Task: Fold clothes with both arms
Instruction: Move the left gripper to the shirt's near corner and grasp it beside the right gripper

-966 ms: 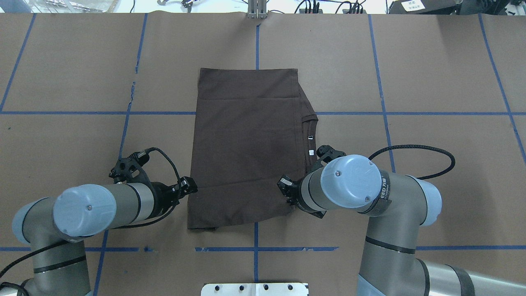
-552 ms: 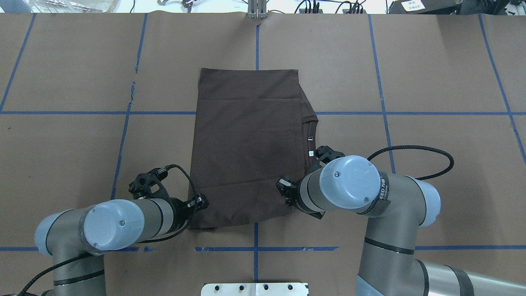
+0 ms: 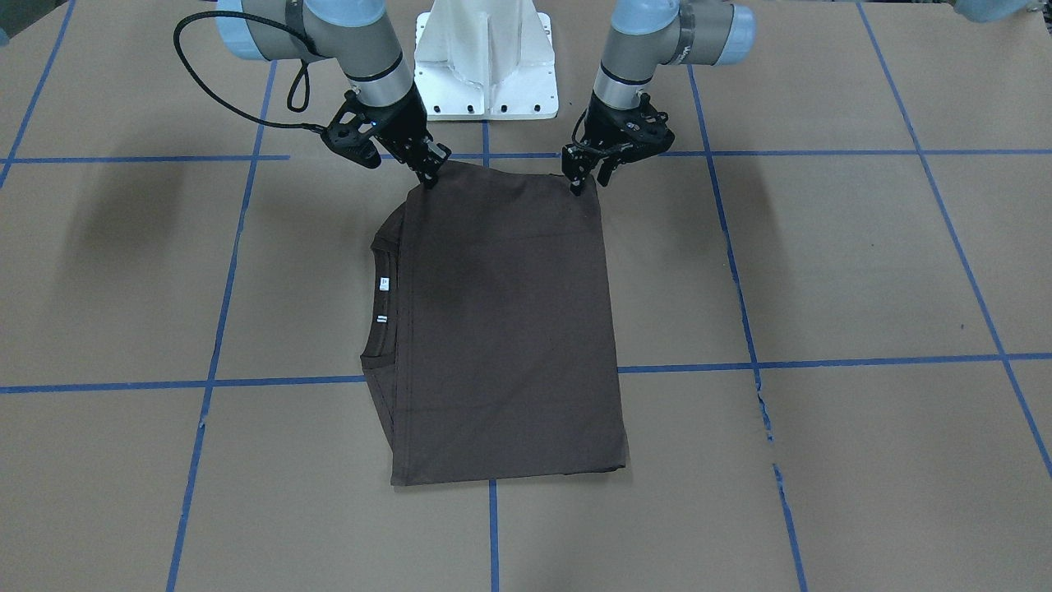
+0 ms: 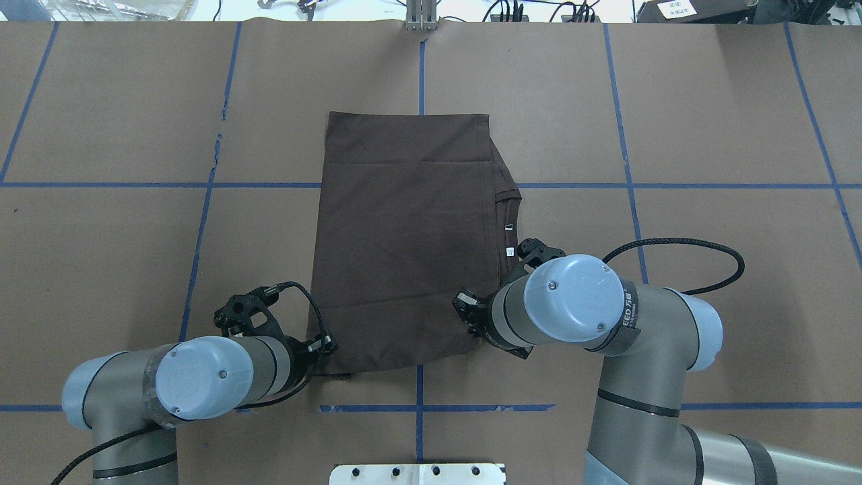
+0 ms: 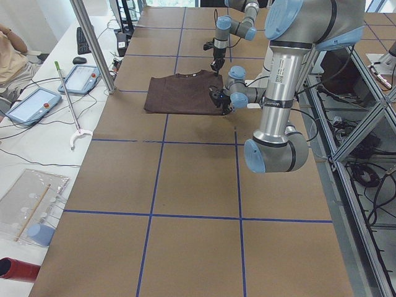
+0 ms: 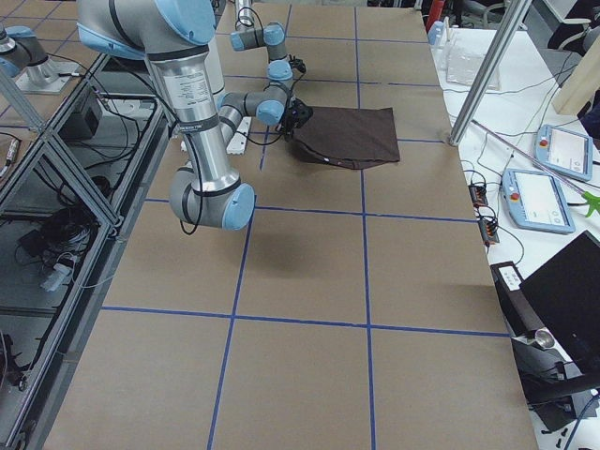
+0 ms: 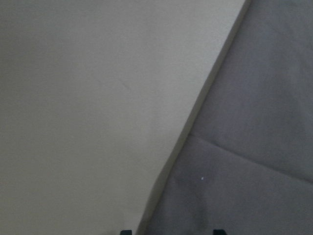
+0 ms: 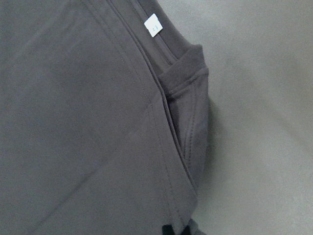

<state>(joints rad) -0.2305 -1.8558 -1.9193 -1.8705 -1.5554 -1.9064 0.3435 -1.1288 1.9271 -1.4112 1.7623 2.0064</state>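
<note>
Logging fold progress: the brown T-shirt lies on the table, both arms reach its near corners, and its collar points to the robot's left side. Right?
Not quite. The collar of the T-shirt points to the robot's right side, as the overhead view shows. The rest holds.

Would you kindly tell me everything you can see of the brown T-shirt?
The T-shirt is dark brown soft cloth, folded into a neat rectangle, lying on the table with its near right corner held up. Its ribbed collar and two small white labels peek out on the robot's right edge. The right gripper pinches one near corner; the open left gripper straddles the other.
</note>
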